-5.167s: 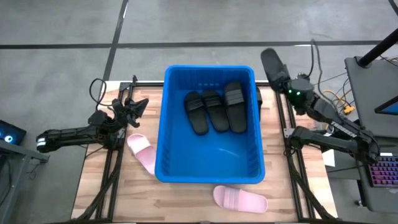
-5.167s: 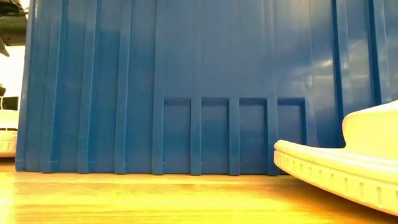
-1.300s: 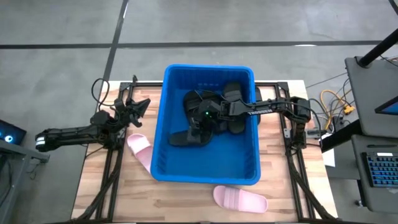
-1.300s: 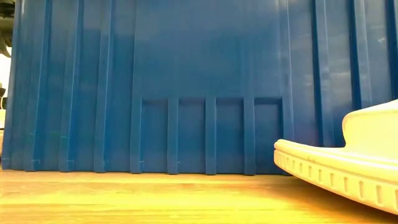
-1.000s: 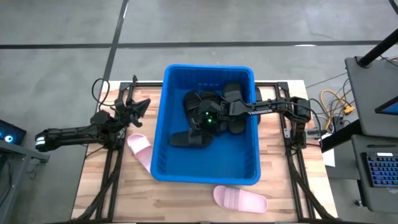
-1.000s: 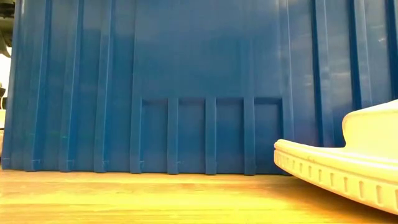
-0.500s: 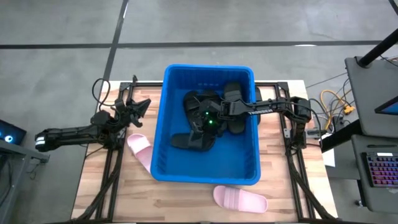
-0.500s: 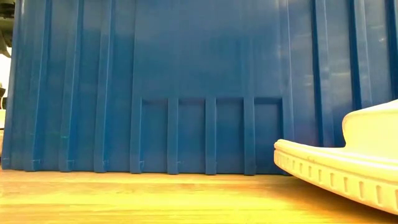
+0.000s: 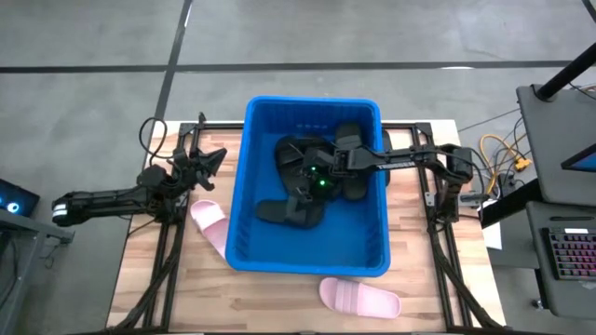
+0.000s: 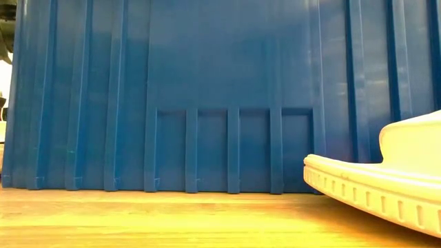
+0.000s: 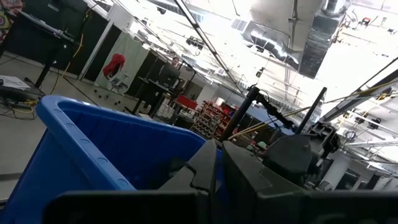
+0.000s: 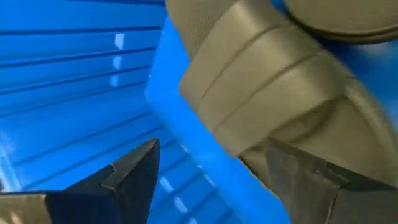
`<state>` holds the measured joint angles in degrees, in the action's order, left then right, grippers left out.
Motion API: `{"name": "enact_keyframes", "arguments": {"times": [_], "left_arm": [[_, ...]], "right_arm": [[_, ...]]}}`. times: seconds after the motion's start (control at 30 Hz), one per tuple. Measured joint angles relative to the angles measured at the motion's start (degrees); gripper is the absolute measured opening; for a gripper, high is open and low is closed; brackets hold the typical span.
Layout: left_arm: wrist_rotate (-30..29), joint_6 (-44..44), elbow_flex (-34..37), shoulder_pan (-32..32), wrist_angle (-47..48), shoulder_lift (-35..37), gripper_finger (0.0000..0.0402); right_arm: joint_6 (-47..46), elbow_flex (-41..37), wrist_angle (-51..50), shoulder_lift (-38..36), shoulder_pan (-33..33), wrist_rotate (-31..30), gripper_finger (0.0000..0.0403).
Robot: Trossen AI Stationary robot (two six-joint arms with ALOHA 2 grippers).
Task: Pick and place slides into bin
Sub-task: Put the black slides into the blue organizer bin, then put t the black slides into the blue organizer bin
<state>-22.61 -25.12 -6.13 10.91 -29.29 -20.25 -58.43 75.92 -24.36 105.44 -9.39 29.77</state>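
Four black slides [image 9: 317,177] in bin [image 9: 244,195] (no legible writing); right hand [image 9: 300,193] spread, left hand [image 9: 207,160] closed.

This is a robotics lab or workshop in an industrial hall. Beyond the left arm's fingers, the left wrist view shows a high ceiling with silver air ducts [image 11: 323,28] and rows of workbenches and equipment racks [image 11: 186,106]. From above, a wooden table [image 9: 419,288] stands on a grey concrete floor [image 9: 307,37], with loose cables [image 9: 503,149] and a keyboard [image 9: 570,256] alongside.
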Motion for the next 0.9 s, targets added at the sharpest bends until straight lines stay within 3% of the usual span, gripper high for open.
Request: {"name": "enact_keyframes", "arguments": {"times": [0.33, 0.53, 0.9], "left_arm": [[0.01, -0.01, 0.00, 0.01, 0.31, -0.22, 0.0011], [0.00, -0.04, 0.00, 0.00, 0.20, -0.33, 0.0011], [0.00, -2.37, 0.00, 0.01, 0.02, -0.19, 0.0011]], "right_arm": [[10.97, 5.48, -8.78, -3.98, 0.00, -10.31, 0.0270], [18.00, 7.09, -10.13, -5.13, -0.32, -22.11, 0.0264], [22.49, 7.16, -4.56, -6.87, -2.36, -23.89, 0.0215]]}}
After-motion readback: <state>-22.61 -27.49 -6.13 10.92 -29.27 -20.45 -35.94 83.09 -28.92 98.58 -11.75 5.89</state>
